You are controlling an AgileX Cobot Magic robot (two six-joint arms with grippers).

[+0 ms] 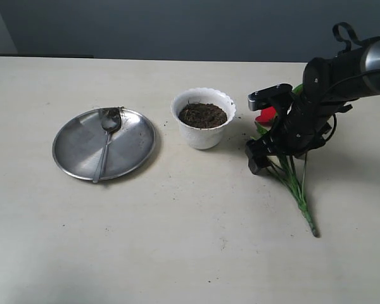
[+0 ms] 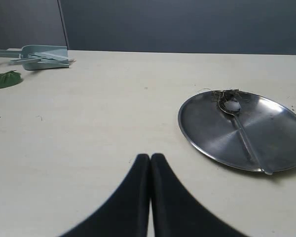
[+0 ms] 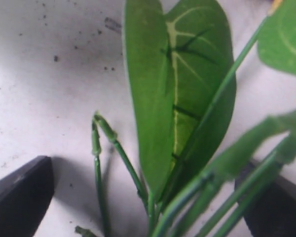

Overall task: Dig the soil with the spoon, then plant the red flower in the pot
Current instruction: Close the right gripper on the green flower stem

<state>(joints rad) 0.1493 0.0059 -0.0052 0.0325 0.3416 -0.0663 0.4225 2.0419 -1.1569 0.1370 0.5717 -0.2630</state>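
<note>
Now my right gripper (image 1: pixel 264 128) hangs wide open astride the red flower (image 1: pixel 296 188), which lies flat near the pot's (image 1: pixel 203 136) right side, stem running away from it; my left gripper (image 2: pixel 150 158), pinched shut and empty, sits well off the pot's left.

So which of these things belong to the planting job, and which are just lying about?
Job: soil, spoon, red flower, pot.
Lying about: steel plate under the spoon, pale blue plastic tool, loose green leaf.
</note>
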